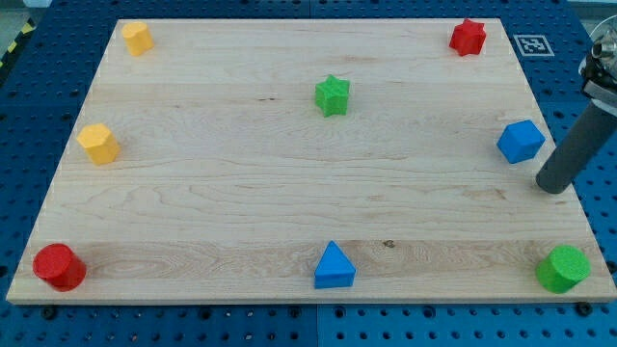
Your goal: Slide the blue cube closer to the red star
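Note:
The blue cube [521, 141] sits near the board's right edge, about halfway up the view. The red star [468, 37] sits at the board's top right corner, above the cube and a little to its left. My tip [552, 186] is at the board's right edge, just below and to the right of the blue cube, a small gap apart from it. The dark rod slants up to the view's right edge.
On the wooden board [289, 193] are a green star [333, 95] at top centre, two yellow blocks [137, 38] [98, 144] at left, a red cylinder [59, 267] bottom left, a blue triangular block [334, 266] bottom centre, and a green cylinder [563, 268] bottom right.

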Controlling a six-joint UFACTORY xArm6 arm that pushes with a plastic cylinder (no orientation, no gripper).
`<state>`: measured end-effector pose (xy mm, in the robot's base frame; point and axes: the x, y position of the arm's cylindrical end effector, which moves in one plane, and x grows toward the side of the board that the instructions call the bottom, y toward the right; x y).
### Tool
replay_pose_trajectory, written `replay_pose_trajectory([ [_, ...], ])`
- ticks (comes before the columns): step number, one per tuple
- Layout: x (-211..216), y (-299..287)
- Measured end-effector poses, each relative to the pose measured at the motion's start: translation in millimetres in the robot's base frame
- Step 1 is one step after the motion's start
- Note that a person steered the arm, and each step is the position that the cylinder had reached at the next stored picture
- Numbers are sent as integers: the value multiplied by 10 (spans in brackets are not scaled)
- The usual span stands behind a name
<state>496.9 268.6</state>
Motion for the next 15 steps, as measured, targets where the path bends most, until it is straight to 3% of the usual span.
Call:
replay_pose_trajectory([
  [2,-52,-201],
  [5,-516,-345],
  [9,-322,139],
  [15,-793,-111],
])
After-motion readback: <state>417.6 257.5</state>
